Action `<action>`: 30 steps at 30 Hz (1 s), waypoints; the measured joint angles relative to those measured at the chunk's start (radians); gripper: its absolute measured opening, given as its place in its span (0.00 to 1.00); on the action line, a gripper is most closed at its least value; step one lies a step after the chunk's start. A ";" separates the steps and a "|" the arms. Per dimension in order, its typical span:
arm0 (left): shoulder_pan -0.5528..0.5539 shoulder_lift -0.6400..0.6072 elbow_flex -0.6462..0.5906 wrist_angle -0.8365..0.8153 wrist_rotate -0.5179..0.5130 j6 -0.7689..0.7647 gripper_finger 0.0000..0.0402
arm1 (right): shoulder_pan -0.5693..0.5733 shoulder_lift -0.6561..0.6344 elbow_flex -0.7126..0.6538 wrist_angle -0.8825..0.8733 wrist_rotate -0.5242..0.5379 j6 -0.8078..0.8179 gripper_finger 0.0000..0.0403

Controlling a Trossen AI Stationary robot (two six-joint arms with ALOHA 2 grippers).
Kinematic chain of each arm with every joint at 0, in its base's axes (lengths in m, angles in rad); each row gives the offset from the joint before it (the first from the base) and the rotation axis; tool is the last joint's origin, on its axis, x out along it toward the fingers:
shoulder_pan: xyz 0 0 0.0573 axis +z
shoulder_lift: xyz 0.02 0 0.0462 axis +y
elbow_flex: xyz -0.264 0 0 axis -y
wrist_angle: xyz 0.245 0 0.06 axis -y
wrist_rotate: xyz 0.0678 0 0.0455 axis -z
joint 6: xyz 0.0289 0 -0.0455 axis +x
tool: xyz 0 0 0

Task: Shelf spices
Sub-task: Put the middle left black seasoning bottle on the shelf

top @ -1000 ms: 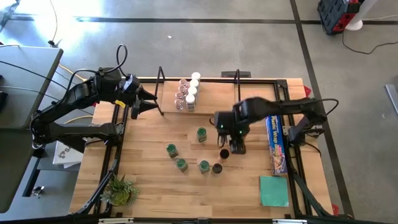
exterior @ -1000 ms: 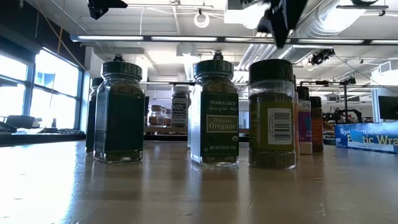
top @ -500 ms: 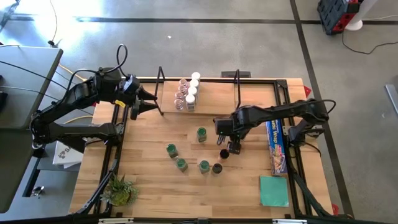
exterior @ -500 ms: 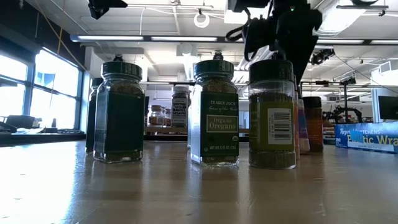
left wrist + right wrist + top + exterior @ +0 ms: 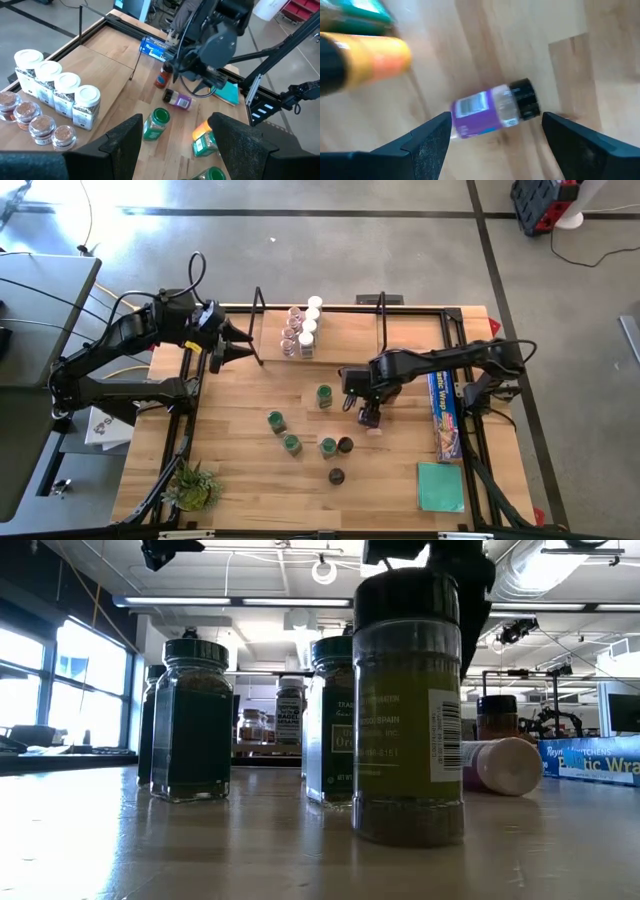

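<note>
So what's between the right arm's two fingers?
A purple-labelled jar with a black cap, lying on its side on the table, sits between the right gripper's open fingers, in the right wrist view.

Right gripper hemmed in on the jar side, with bare board on the other.

The right gripper (image 5: 368, 417) hangs with its fingers spread over a tipped purple-labelled jar (image 5: 492, 107), which lies on the wood directly beneath it and fills the gap. Just beside it, toward the left arm, stand a green-topped jar (image 5: 324, 395), two black-topped jars (image 5: 345, 444) and three more green tops (image 5: 291, 444), leaving only narrow lanes between them. On its far side the blue foil box (image 5: 444, 410) lies along the table edge, with an orange jar (image 5: 162, 77) near it. Bare board lies between the gripper and the teal square (image 5: 441, 487). The left gripper (image 5: 235, 340) waits, fingers apart, well away beside the shelf (image 5: 258, 315).
</note>
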 joint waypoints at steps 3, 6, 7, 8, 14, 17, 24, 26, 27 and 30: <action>0.000 0.000 0.000 -0.001 0.000 0.001 0.58 | -0.001 0.000 0.029 -0.006 -0.014 0.031 0.76; 0.000 0.000 0.000 -0.002 -0.001 -0.001 0.58 | 0.004 -0.005 0.088 -0.040 -0.037 0.045 0.76; 0.000 0.000 0.000 -0.002 -0.001 0.000 0.58 | 0.010 -0.011 0.109 -0.038 -0.056 0.031 0.76; 0.000 0.000 0.000 -0.002 -0.001 0.000 0.58 | 0.021 -0.019 0.131 -0.020 -0.080 0.007 0.76; 0.000 0.000 0.000 -0.002 -0.003 0.005 0.58 | 0.140 -0.021 0.181 0.149 -0.129 -0.211 0.76; 0.000 0.000 0.000 -0.002 -0.005 0.008 0.58 | 0.201 0.007 0.157 0.238 -0.112 -0.227 0.76; 0.000 0.000 0.000 -0.002 -0.007 0.002 0.58 | 0.263 0.086 0.149 0.298 -0.029 -0.205 0.76; 0.000 0.000 0.000 -0.001 -0.007 0.003 0.58 | 0.271 0.107 0.149 0.298 0.006 -0.203 0.76; 0.000 0.000 0.000 -0.002 -0.007 0.002 0.58 | 0.273 0.117 0.149 0.298 0.016 -0.202 0.76; 0.000 0.000 0.000 -0.001 -0.006 0.002 0.58 | 0.275 0.143 0.149 0.295 0.018 -0.180 0.76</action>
